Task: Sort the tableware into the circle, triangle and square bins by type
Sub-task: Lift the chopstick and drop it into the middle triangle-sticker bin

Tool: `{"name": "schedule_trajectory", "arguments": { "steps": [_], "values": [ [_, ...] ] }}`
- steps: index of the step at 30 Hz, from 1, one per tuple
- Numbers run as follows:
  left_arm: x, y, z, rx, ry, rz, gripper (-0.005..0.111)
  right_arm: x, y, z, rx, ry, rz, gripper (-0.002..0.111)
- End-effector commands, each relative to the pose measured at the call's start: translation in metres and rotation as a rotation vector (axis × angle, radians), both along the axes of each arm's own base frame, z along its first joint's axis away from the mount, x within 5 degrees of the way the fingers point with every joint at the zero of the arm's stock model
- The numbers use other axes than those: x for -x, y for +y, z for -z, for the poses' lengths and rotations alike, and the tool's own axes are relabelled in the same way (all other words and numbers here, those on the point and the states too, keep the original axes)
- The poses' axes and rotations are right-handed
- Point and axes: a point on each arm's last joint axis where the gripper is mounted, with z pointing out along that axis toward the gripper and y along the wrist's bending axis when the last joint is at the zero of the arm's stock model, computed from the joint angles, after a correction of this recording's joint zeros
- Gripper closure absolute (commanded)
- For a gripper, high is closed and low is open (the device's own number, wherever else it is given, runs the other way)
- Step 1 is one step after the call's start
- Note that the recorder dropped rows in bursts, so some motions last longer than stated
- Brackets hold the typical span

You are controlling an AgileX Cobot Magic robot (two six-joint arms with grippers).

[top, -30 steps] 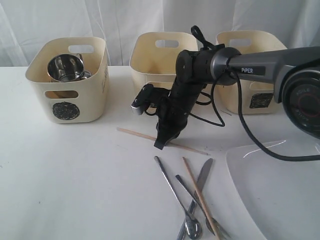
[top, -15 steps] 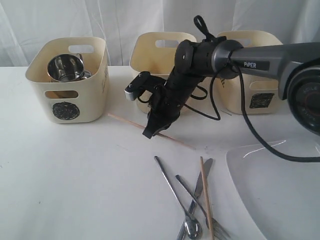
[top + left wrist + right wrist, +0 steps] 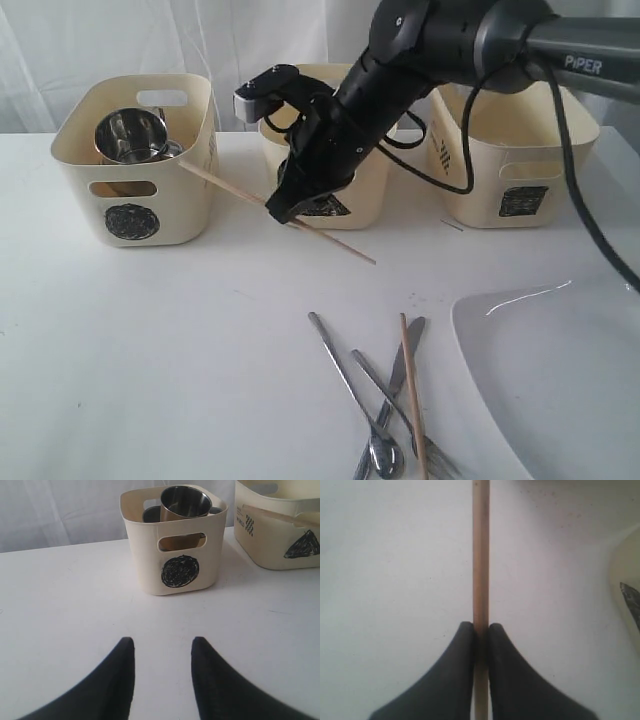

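My right gripper [image 3: 279, 212] is shut on a wooden chopstick [image 3: 224, 188] and holds it slanted in the air in front of the triangle bin [image 3: 288, 112]. In the right wrist view the chopstick [image 3: 481, 555] runs straight out between the closed fingertips of that gripper [image 3: 481, 626]. The circle bin [image 3: 78, 165] on the left holds steel mugs [image 3: 130, 135]. The square bin [image 3: 480, 185] stands on the right. A second chopstick [image 3: 412, 400], a spoon [image 3: 344, 378], a fork [image 3: 392, 393] and a knife [image 3: 407, 345] lie together on the table. My left gripper [image 3: 162, 642] is open over bare table, facing the circle bin [image 3: 145, 555].
A large white plate [image 3: 560, 380] fills the front right corner. The right arm [image 3: 440, 40] and its cable reach across the triangle and square bins. White curtain hangs behind the bins. In the left wrist view the triangle bin [image 3: 280, 535] stands beside the circle bin.
My right gripper has lifted the chopstick off the table and carried it up and back toward the triangle bin. The second chopstick shifted among the cutlery. The left gripper shows no change.
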Motion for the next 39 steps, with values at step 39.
{"name": "schedule_trajectory", "arguments": {
  "steps": [39],
  "values": [
    [0.0, 0.0, 0.0, 0.003, -0.007, -0.002, 0.064, -0.078, -0.092, -0.059, -0.455, -0.506, 0.765, 0.108]
  ]
}}
